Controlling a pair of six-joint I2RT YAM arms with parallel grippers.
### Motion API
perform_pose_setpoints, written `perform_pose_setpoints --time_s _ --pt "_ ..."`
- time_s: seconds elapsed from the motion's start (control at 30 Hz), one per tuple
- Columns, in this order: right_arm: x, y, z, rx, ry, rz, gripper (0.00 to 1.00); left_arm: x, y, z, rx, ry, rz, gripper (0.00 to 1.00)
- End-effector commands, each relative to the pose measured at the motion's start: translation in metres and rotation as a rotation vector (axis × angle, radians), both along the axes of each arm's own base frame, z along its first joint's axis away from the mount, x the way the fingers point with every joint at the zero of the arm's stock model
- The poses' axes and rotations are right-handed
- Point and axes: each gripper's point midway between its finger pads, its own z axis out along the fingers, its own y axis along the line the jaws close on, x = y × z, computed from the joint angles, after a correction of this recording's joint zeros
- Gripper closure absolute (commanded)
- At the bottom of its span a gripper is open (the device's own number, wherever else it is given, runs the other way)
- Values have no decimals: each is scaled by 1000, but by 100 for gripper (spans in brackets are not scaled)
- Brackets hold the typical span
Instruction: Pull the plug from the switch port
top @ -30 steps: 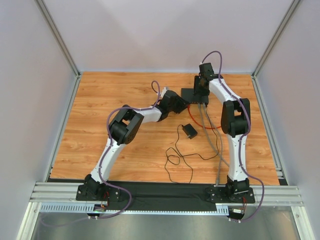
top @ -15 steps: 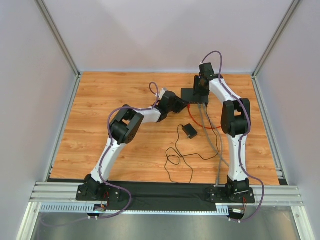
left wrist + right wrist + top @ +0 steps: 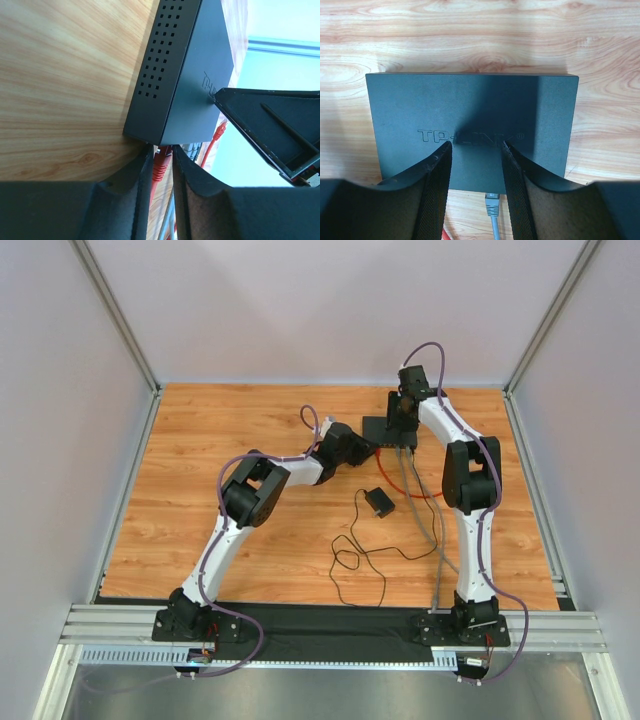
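The flat black switch (image 3: 390,430) lies at the back of the table. A red plug (image 3: 161,167) sits in the switch port at the box's near corner; the socket itself is hidden. My left gripper (image 3: 162,150) comes in from the left at table height (image 3: 368,445), its fingers pressed close on either side of that plug. My right gripper (image 3: 476,145) is open, both fingertips resting on the switch lid (image 3: 470,105) by the embossed logo. One of its fingers (image 3: 270,120) shows in the left wrist view.
A grey plug (image 3: 492,204) is in a neighbouring socket, and grey cables (image 3: 437,540) run toward the near edge. A red cable (image 3: 425,495) loops right of the switch. A small black adapter (image 3: 379,502) with a thin cord (image 3: 350,560) lies mid-table.
The left arm has edged slightly to the right, toward the switch. The right arm and the switch have not moved.
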Motion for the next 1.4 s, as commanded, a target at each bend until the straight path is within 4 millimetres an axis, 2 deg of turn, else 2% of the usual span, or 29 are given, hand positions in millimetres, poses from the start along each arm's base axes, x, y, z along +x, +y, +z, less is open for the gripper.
perform_pose_setpoints --time_s 0.0,0.1,0.3,0.43,0.73,1.0,1.13,1.23,1.33,1.37 --pt "-20 1 -30 -4 107 22 54 1 5 -30 40 33 4 73" --pt "-20 -1 -31 -11 113 15 54 0 4 -31 21 40 -21 78" --pt "-23 -3 -36 -16 145 -2 54 1 13 -32 35 36 -28 96" --pt "-26 -2 -39 -11 179 -21 55 -3 15 -36 60 42 -58 100" --pt "-29 -2 -40 8 205 -64 56 -10 23 -34 140 41 -141 100" --pt "-27 -5 -43 -16 211 -79 56 -25 23 -34 118 59 -221 100" --pt "-28 -6 -44 -17 213 -81 56 -19 18 -34 49 46 -244 100" --pt "-29 -5 -47 -14 220 -83 56 -9 15 -23 -15 12 -274 100" --pt "-27 -6 -46 -14 220 -85 56 -16 19 -25 57 22 -284 100" --pt "-26 -5 -45 -13 216 -85 56 -21 25 -35 97 50 -263 100"
